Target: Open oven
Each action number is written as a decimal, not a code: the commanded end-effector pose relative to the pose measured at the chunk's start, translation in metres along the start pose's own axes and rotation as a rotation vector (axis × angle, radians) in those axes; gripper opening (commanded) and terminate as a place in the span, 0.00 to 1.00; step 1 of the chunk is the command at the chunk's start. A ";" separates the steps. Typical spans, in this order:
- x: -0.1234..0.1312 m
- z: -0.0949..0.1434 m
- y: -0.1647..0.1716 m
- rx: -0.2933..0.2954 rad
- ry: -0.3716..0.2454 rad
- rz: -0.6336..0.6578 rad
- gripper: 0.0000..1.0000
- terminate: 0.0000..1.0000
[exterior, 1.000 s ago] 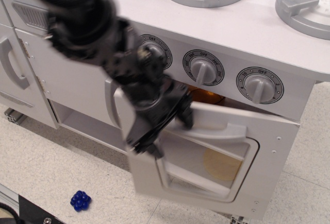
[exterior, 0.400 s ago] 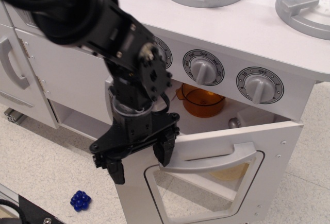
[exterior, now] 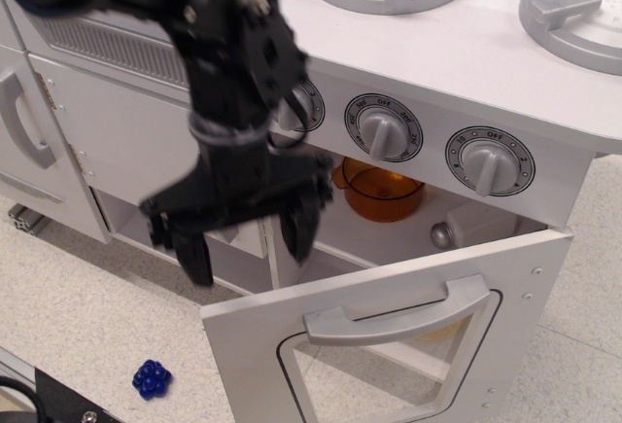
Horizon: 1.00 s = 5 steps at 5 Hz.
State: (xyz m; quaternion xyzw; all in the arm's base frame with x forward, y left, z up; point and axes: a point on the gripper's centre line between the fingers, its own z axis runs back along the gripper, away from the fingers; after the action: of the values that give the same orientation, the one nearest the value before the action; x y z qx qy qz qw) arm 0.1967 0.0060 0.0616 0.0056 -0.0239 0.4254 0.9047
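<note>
Nearest, a blue toy lies on the speckled floor. Beside it the oven door hangs swung out sideways and open, its grey bar handle free. Above the door's left end the pincer hovers, fingers spread wide, gripping nothing (slightly blurred). Behind, an orange pot sits inside, under three dials.

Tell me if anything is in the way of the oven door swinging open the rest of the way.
Nothing visible blocks it. The oven door hangs well open with bare floor beneath it. The blue toy lies off to its left, and the open gripper is above the door's top edge, not touching it.
</note>
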 end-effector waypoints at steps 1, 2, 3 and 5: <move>0.049 0.004 -0.004 -0.031 -0.108 0.071 1.00 0.00; 0.065 -0.010 0.009 -0.055 -0.028 0.029 1.00 0.00; 0.062 -0.035 0.010 0.025 0.076 -0.019 1.00 0.00; 0.015 -0.060 -0.009 -0.076 0.086 0.007 1.00 0.00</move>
State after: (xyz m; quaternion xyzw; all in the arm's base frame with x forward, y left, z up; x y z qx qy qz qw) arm 0.2047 0.0042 -0.0095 -0.0444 0.0160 0.4309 0.9012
